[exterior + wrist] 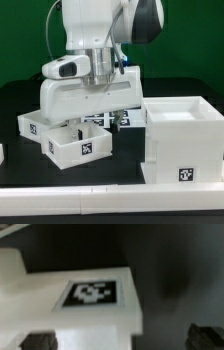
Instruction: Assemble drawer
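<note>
The large white cube-shaped housing stands at the exterior view's right, with a tag low on its front. Two small white trays lie at the left: one nearer with a tag on its side, one farther left. My gripper hangs low over the nearer tray, one fingertip inside the tray, the other outside its right wall. In the wrist view, a white tagged tray part fills the middle. My gripper is open, with dark fingertips far apart and the white part's edge between them, not clamped.
The marker board lies behind the trays, mostly hidden by the arm. A small white piece shows at the exterior view's left edge. A white strip runs along the table's front edge. The tabletop is black.
</note>
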Robot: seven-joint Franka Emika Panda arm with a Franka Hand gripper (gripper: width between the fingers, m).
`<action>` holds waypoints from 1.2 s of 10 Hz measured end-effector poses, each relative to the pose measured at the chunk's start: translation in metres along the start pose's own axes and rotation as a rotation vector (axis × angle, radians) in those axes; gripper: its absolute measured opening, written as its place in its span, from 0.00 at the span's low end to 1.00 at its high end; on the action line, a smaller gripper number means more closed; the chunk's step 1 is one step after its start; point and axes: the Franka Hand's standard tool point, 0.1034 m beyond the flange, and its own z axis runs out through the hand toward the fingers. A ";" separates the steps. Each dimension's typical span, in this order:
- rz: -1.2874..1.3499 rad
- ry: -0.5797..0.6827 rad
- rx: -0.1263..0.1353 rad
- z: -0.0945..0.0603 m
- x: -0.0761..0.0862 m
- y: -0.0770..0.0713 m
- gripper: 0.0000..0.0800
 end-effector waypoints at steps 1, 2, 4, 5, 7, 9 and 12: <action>0.000 -0.002 0.002 0.000 0.000 0.000 0.81; 0.000 -0.002 0.002 0.000 0.000 0.000 0.66; 0.001 -0.002 0.002 0.000 0.000 0.000 0.29; 0.001 -0.003 0.002 0.000 0.000 0.000 0.29; 0.001 -0.002 0.002 0.000 0.000 0.000 0.05; 0.001 -0.002 0.002 0.000 0.000 0.000 0.05; -0.087 -0.020 0.022 -0.007 0.008 0.010 0.05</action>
